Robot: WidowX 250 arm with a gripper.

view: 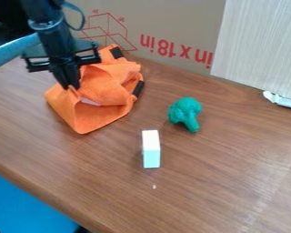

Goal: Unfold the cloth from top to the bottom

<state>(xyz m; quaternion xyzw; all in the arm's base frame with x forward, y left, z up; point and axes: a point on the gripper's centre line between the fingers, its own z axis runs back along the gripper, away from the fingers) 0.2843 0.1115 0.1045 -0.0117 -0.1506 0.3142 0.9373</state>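
Apparently pinching a raised fold (62, 101) of the orange cloth (100, 119) in the pincer (71, 87), to peel it open across the table (218, 182).

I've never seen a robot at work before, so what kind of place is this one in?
It looks like a makeshift test or play table, perhaps in a lab: a robot gripper at an orange cloth, a toy-like green broccoli on the wooden tabletop, and a cardboard sheet standing behind.
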